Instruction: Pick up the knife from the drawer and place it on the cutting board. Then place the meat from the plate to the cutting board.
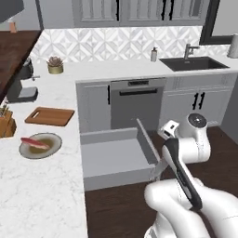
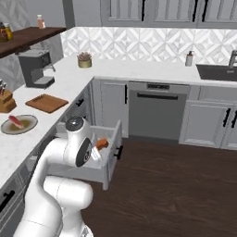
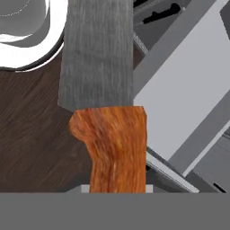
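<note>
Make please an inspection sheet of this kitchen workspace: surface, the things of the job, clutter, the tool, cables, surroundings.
Surface: white marble counter, L-shaped.
Knife: orange-brown handle and grey blade fill the hand view; the handle also shows beside the arm over the drawer in the right base view.
Drawer: pulled open, tray looks bare.
Cutting board: flat on the counter, nothing on it.
Meat: red strip lying on the plate.
Clutter: knife block, coffee machine, small potted plant, soap bottle.
Tool: fingers hidden behind the knife; the knife is held.
Cables: nothing seen.
Surroundings: sink, dishwasher, grey cabinets, dark wood floor.
</note>
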